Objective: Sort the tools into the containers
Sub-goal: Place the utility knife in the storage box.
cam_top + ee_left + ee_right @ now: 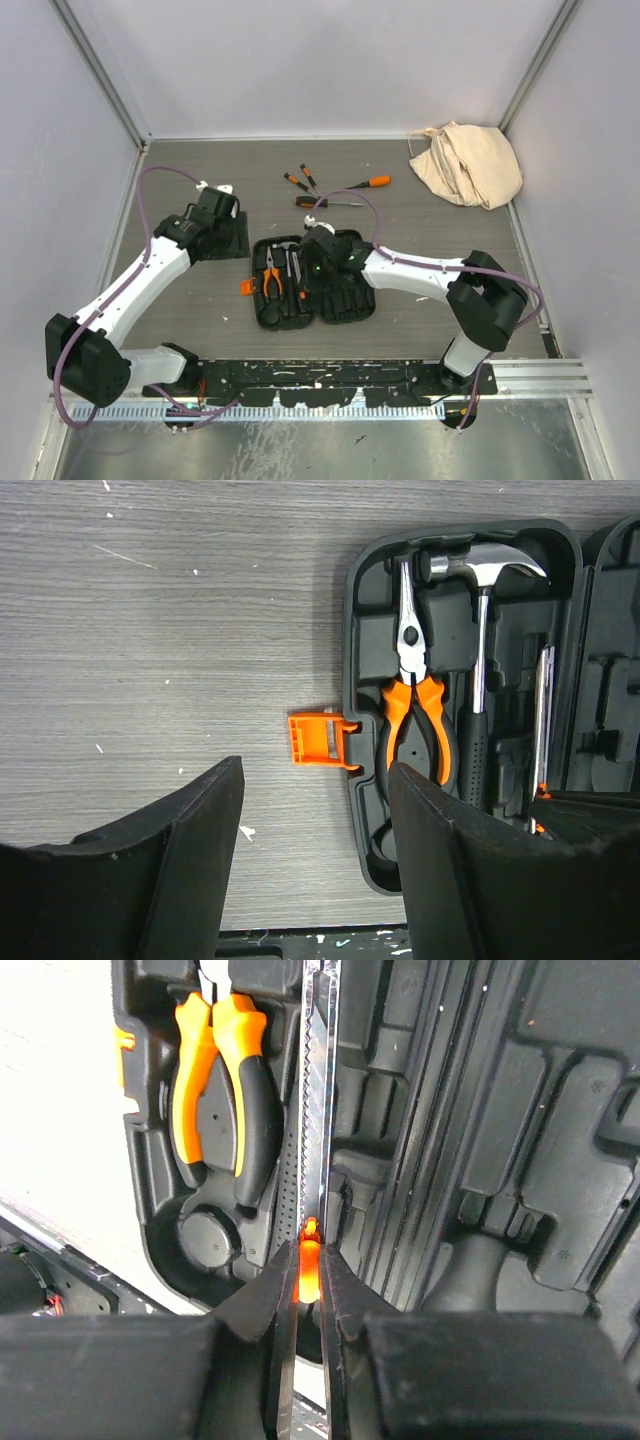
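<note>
We found the black hard-plastic clamshell case (350,305) (360,630) (560,1160) lying open at the middle of the grey wood-grain desk (200,300), its rounded halves moulded into slots and its small orange latch (315,738) projecting leftward. The left half held pliers (412,710) (225,1080) with orange-and-black grips and a hammer (480,660) with a polished head and a textured black handle. The right tool (308,1290) was clamped on the orange end of a slim steel implement (318,1110) with a toothed edge, lying along the case's hinge side. The left tool (315,850) stood apart, empty, over bare desk beside the latch. Loose screwdrivers (330,190) and a crumpled beige cloth bag (468,165) lay beyond the case.
</note>
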{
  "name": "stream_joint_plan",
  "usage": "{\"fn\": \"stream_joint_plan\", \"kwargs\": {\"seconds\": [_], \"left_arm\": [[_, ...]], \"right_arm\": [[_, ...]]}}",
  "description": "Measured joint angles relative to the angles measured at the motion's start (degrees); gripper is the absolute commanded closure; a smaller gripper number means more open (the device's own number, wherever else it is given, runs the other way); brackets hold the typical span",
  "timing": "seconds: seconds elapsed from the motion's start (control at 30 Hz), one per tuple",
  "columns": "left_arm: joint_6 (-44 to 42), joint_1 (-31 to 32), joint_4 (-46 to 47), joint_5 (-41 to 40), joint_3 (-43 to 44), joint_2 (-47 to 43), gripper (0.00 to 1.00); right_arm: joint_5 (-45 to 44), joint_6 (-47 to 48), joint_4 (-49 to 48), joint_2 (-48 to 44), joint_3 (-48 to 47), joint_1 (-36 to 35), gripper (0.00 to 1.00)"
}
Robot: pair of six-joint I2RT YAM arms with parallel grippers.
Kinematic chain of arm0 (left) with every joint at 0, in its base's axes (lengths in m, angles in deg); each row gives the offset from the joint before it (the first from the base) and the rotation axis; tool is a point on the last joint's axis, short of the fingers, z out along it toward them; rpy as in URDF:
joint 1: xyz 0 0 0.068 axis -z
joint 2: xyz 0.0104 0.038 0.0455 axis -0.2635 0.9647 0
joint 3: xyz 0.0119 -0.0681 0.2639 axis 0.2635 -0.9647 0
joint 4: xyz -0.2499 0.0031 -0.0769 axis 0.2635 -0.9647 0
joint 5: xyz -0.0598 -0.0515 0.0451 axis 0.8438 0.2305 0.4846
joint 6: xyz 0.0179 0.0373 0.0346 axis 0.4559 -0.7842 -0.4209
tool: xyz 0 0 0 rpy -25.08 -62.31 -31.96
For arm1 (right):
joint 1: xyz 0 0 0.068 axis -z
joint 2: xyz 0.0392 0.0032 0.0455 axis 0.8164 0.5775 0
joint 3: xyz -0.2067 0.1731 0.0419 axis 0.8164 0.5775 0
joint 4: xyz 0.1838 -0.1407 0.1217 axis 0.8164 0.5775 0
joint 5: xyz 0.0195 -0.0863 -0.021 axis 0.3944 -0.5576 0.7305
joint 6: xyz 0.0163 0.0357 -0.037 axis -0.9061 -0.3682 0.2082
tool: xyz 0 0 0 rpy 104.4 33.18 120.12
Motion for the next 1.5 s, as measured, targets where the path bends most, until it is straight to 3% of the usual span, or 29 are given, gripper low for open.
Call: {"fn": "stream_joint_plan", "kwargs": {"seconds": [0.23,0.47,0.63,0.93,1.17,1.5], "left_arm": [[0.0,0.0,0.0,0.0,-0.02,-0.04,0.39],[0.0,0.0,0.0,0.0,-0.07,-0.04,0.39],[0.0,0.0,0.0,0.0,-0.07,-0.04,0.39],[0.04,0.0,0.0,0.11,-0.07,-0.02,0.41],[2.29,0.72,1.01,2.75,0.35,0.39,0.45],[7.98,11.61,5.51,2.67,6.93,12.59,0.52]], "right_arm": [[-1.7,-1.05,2.49,0.7,-0.42,-0.79,0.89],[-2.45,-1.53,2.97,0.72,-0.85,-0.79,0.73],[-2.45,-1.73,3.15,0.96,-0.85,-0.79,0.68],[-3.93,-1.18,3.28,0.07,-0.74,-0.79,0.68],[-9.18,0.59,3.15,-8.33,0.68,-0.79,0.7],[-15.08,-1.22,3.06,-14.99,9.05,-0.61,0.71]]}}
